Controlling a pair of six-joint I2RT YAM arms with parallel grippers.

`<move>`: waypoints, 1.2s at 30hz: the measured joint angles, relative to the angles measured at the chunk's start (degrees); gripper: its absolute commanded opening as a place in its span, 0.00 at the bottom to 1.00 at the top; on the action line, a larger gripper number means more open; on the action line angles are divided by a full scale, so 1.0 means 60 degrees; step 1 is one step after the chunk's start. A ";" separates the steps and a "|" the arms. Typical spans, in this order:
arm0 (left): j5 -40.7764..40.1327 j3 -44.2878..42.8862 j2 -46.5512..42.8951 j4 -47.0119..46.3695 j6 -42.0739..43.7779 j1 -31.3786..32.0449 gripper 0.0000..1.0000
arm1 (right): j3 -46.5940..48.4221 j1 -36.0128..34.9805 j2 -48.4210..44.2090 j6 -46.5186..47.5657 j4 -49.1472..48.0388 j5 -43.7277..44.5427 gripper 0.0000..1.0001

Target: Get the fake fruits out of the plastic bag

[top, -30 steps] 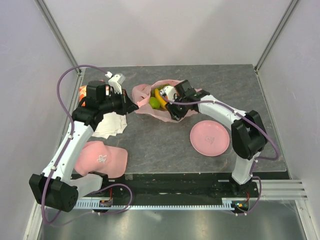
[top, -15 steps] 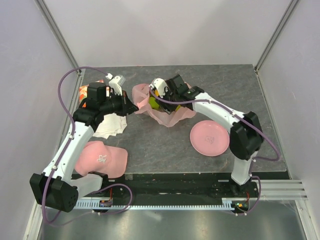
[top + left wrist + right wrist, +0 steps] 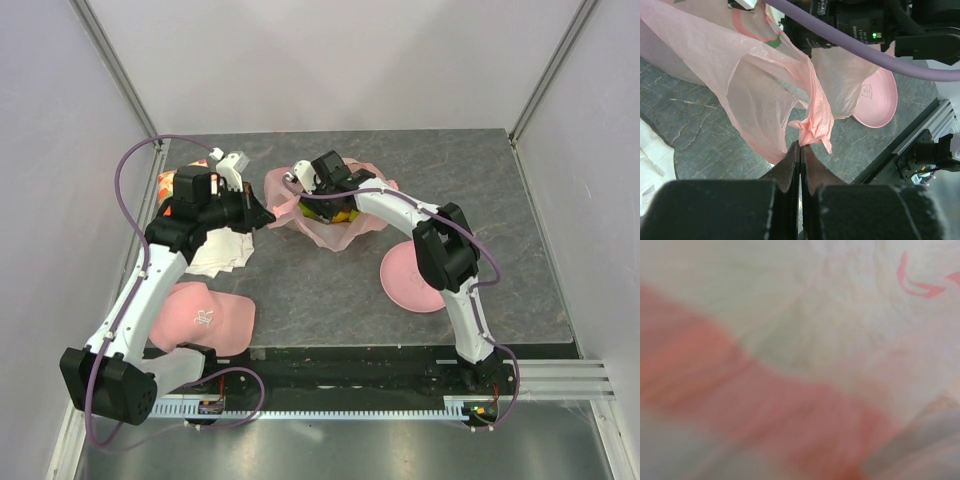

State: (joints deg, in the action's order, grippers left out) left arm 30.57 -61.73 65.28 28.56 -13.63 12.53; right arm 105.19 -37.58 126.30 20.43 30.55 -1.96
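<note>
The pale-pink plastic bag (image 3: 330,232) lies at the back middle of the table, its mouth facing up. My left gripper (image 3: 268,217) is shut on a bunched handle of the plastic bag (image 3: 812,125) and holds it up. My right gripper (image 3: 318,178) reaches into the bag's mouth from the right, and its fingers are hidden. The right wrist view shows only blurred bag film (image 3: 840,340) close to the lens. Of the fake fruits only patches of green and yellow (image 3: 344,214) show, under the right arm.
A flat pink plate (image 3: 405,285) lies right of the bag, partly under the right arm, and also shows as the plate (image 3: 882,97) in the left wrist view. A pink cap with a logo (image 3: 200,315) and white cloth (image 3: 222,255) lie near the left arm.
My right arm has swung left and further into the bag's mouth, partly covering the banana and green fruit seen earlier. The left arm holds still with the handle.
</note>
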 measured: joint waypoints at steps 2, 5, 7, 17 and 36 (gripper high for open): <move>0.0000 0.0000 0.0000 0.0000 -0.0004 -0.0011 0.01 | 0.0175 0.0033 0.0178 0.0066 0.0080 0.0069 0.56; 0.0004 0.0000 0.0000 -0.0004 0.0000 -0.0033 0.01 | 0.0459 0.0102 0.0430 0.0113 0.0142 0.0091 0.57; 0.0004 0.0000 0.0000 0.0000 0.0000 -0.0055 0.02 | 0.0645 0.0120 0.0594 0.0175 0.0237 0.0120 0.57; 0.0004 0.0000 0.0000 0.0000 0.0000 -0.0157 0.02 | 0.1239 0.0168 0.1293 0.0484 0.0736 0.0361 0.28; 0.0266 -0.0113 0.0423 -0.0208 0.0000 -0.0157 0.02 | -0.0051 0.0175 -0.3665 0.0831 0.1756 -0.1115 0.22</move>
State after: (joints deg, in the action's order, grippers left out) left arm 32.16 -62.41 67.81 27.31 -13.63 11.60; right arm 104.88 -36.53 104.31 25.41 41.08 -8.64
